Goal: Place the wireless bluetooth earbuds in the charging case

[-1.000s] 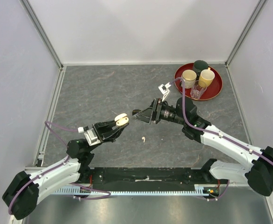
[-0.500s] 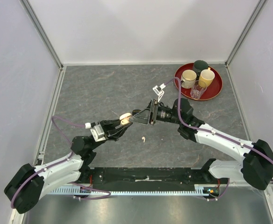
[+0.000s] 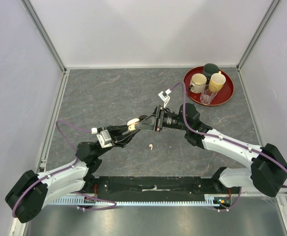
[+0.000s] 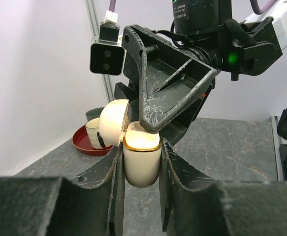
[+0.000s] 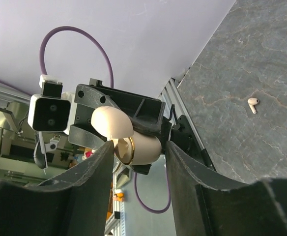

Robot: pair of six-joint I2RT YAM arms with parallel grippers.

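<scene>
My left tool (image 4: 140, 147) is clamped on the one charging case (image 4: 141, 164), lid open, above the table (image 3: 109, 93). My right tool (image 5: 136, 143), fingers apart, has moved in to the case mouth. One cream earbud (image 3: 151, 146) lies loose nearby. The fingertip hides the case's inside.
</scene>
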